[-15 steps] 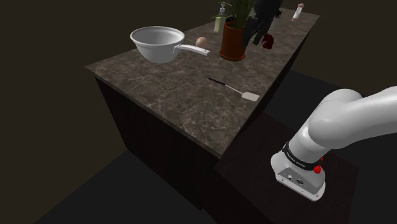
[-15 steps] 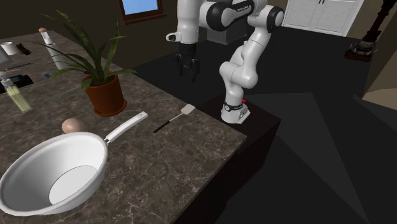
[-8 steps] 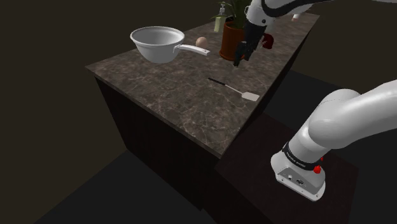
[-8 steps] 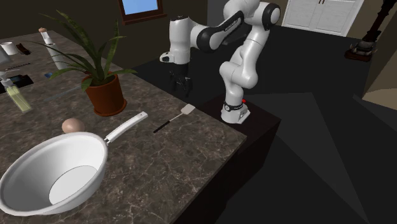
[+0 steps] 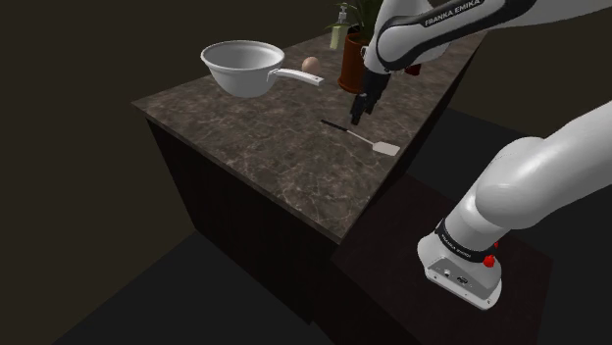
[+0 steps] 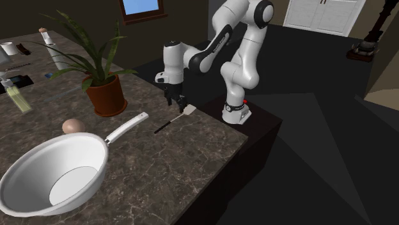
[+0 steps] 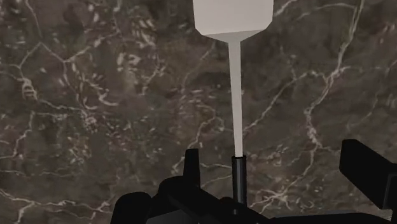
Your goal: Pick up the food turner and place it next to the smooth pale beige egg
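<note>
Countertop (image 7: 95, 95): dark, white-veined stone, smooth. Food turner (image 7: 236, 95): matt pale blade, black handle. Pan (image 6: 70, 150): smooth, faintly glossy.

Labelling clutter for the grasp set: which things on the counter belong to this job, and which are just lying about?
Job: food turner; egg; open tool, poised over the turner's handle.
Lying about: white pan; potted plant; pale green bottle.
</note>
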